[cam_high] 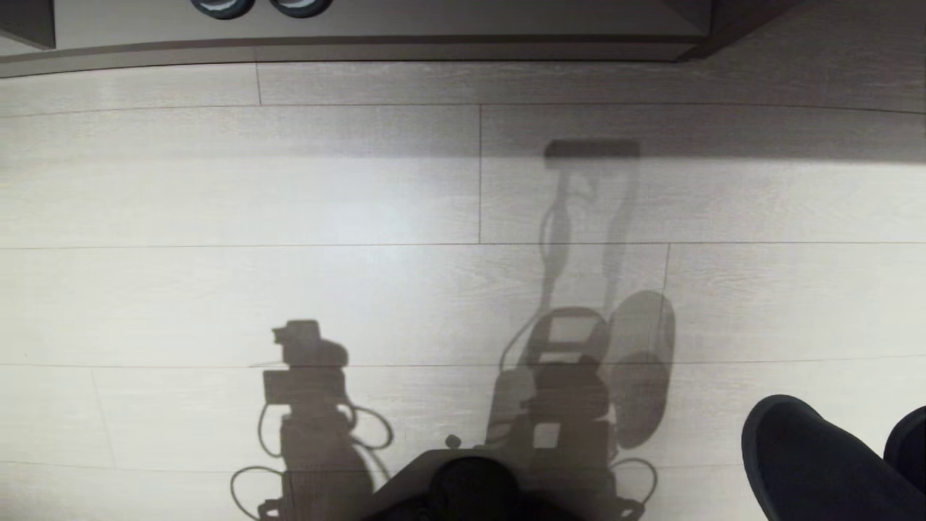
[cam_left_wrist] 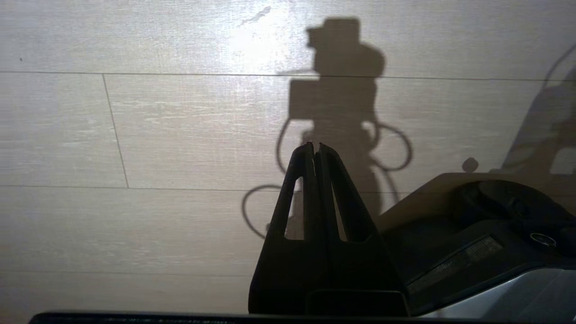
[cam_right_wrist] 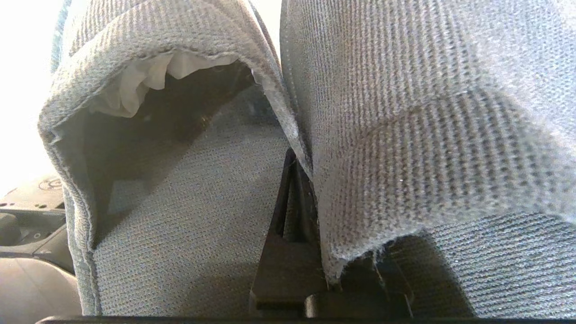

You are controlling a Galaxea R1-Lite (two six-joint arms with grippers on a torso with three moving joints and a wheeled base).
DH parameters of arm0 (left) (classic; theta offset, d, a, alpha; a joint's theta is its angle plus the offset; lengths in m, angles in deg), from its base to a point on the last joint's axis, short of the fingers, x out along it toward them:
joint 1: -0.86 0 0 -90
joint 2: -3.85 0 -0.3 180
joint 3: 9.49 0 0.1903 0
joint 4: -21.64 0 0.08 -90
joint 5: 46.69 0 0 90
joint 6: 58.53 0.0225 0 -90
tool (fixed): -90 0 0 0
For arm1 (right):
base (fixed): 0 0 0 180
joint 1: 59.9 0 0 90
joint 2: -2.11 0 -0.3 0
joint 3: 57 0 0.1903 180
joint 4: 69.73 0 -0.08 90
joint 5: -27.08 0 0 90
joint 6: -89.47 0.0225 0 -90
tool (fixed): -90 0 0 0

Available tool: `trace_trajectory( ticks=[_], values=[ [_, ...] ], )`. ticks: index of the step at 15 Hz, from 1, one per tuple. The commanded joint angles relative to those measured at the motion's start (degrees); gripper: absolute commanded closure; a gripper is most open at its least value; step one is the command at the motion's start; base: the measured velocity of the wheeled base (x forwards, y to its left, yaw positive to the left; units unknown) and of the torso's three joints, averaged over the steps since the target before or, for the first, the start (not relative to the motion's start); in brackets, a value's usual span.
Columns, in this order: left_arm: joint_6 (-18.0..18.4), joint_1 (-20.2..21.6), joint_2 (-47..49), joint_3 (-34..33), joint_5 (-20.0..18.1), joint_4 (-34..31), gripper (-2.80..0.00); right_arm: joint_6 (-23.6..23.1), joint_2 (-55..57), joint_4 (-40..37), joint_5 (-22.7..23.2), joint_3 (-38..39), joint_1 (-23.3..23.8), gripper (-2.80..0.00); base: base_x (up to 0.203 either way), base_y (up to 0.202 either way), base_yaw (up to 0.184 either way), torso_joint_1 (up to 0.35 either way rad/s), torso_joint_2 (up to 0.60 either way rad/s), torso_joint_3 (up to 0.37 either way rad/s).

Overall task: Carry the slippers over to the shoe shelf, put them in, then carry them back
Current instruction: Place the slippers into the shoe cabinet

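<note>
The slippers (cam_right_wrist: 405,135) fill the right wrist view: two grey knit uppers side by side, one mouth open over its blue-grey insole (cam_right_wrist: 193,216). My right gripper (cam_right_wrist: 294,155) is shut on the slippers where their inner edges meet. One black finger (cam_right_wrist: 281,211) shows between them; the other is hidden under fabric. In the head view their dark toes (cam_high: 810,463) hang at the near right above the floor. My left gripper (cam_left_wrist: 315,145) is shut and holds nothing, hanging over bare floor. I cannot tell whether the furniture at the far edge is the shoe shelf.
Pale wood-grain floor planks (cam_high: 289,202) spread ahead, crossed by my arms' shadows. A low furniture base board (cam_high: 470,29) runs along the far edge, with the toes of another dark pair with pale rims (cam_high: 224,6) on it. My own base (cam_high: 470,485) is at the near edge.
</note>
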Motion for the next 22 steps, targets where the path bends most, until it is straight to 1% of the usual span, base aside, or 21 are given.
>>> trace_trajectory(
  ticks=[1, 18, 20, 22],
  values=[
    [-0.01, 0.00, 0.00, 0.00, 0.00, 0.02, 0.00, -0.02, -2.22, 0.01, 0.03, 2.29, 0.00, 0.00, 0.000, 0.198, -0.002, 0.002, 0.00, 0.005],
    [-0.01, 0.00, 0.00, 0.00, 0.00, 0.02, 0.00, -0.02, -2.22, 0.01, 0.03, 2.29, 0.00, 0.00, 0.000, 0.194, -0.003, 0.002, 0.00, 0.003],
    [-0.01, 0.00, 0.00, 0.00, 0.00, 0.02, 0.00, -0.02, -2.22, 0.01, 0.03, 2.29, 0.00, 0.00, 0.000, 0.105, -0.004, 0.002, 0.00, 0.004],
    [-0.01, 0.00, 0.00, 0.00, 0.00, 0.02, 0.00, -0.02, -2.22, 0.01, 0.03, 2.29, 0.00, 0.00, 0.000, 0.000, 0.000, 0.000, 0.00, 0.000]
  ],
)
